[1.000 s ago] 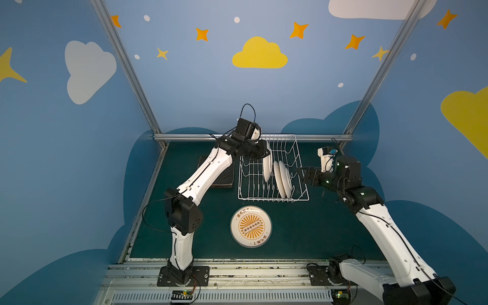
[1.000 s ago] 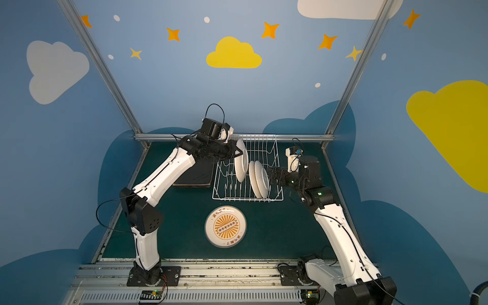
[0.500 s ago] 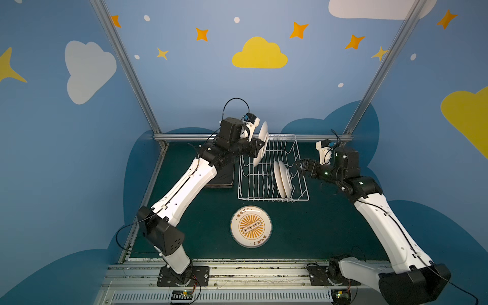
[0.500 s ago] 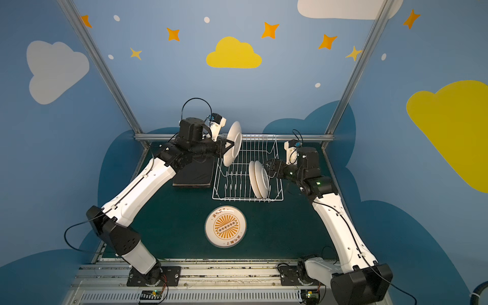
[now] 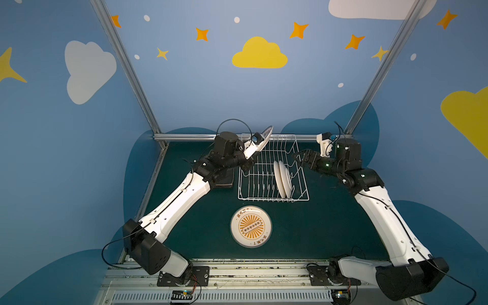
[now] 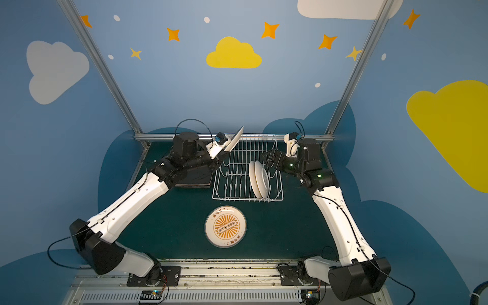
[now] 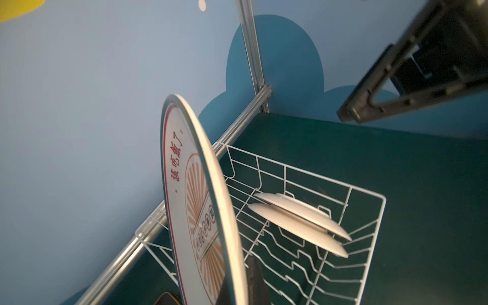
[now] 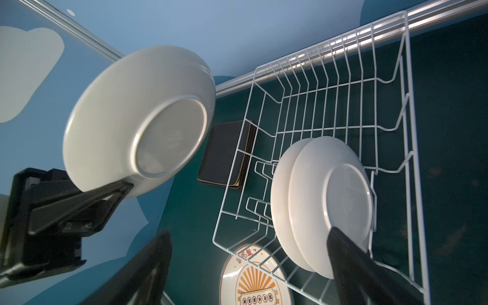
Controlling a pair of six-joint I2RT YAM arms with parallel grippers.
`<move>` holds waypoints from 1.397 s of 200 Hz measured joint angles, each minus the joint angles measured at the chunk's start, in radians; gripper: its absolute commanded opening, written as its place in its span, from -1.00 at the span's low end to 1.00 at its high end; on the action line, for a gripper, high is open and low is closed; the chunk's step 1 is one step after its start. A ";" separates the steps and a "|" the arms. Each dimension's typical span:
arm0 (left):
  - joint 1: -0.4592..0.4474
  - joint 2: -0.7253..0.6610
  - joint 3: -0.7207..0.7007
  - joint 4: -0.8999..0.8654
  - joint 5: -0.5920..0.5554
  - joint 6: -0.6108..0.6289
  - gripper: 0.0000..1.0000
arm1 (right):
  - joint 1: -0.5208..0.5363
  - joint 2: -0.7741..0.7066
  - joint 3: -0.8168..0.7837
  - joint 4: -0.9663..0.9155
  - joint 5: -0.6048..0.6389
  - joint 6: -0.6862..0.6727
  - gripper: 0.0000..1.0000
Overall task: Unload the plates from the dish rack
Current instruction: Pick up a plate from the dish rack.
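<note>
Left gripper [image 8: 125, 188] is clamping a round white plate [image 8: 137, 113] by its rim, holding it tilted above the dish rack [image 5: 264, 196]; next it is needing a free slot in the rack to stand it in. Right gripper [image 5: 299, 158] is hovering, fingers spread wide, beside the two plates [image 5: 282, 179] standing in the rack.

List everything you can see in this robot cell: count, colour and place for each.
rack: one, white wire, at the back of the table
held plate: one, white, raised over the rack's left side
rack plates: two, white, upright in the rack
front plate: one, white with orange print, flat before the rack
square plates: stack, count unclear, dark, left of the rack
table: one, dark green
left gripper: black, shut on the held plate
right gripper: black, open, at the rack's right side
</note>
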 measured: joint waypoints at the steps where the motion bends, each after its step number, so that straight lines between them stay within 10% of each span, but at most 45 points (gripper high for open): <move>1: -0.001 -0.001 -0.002 0.001 -0.002 0.006 -0.94 | 0.000 0.000 0.000 0.002 -0.001 0.001 0.83; 137: -0.092 -0.048 -0.225 0.143 -0.179 0.566 -0.95 | 0.019 0.144 0.090 0.119 -0.122 0.163 0.64; 279: -0.158 -0.050 -0.314 0.244 -0.232 0.777 -0.95 | 0.075 0.278 0.131 0.011 -0.168 0.242 -0.39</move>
